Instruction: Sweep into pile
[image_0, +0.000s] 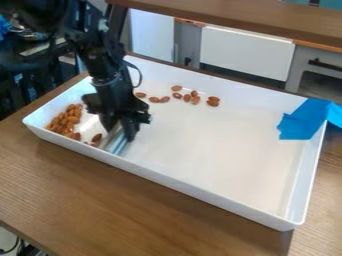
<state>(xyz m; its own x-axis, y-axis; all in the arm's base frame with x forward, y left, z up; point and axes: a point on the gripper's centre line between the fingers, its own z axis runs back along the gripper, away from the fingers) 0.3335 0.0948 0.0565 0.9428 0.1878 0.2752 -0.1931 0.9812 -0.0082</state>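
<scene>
One white tray (220, 150) sits on a brown wooden table (133, 195), its low walls standing all round the almonds, and blue tape (300, 122) hangs over its far right corner. Beyond the far wall runs a brown ledge (234, 17), with two white panels, one at the left (152, 32) and one at the right (247, 51), and a dark handle (325, 65) on a grey front further right. A black cable (139, 75) loops beside the arm (100, 60). About ten almonds make a loose row (187, 97) near the far wall—the two rightmost touching—while a few more (97, 138) lie by the near wall, just left of the claw. The pile (65, 121) at the tray's left end is too tightly packed to count. The black gripper (121, 131) hangs down in the left part of the tray, between row and near wall, its fingers closed on one pale, bluish tool (119, 143) that slants down to the tray beside the near wall.
</scene>
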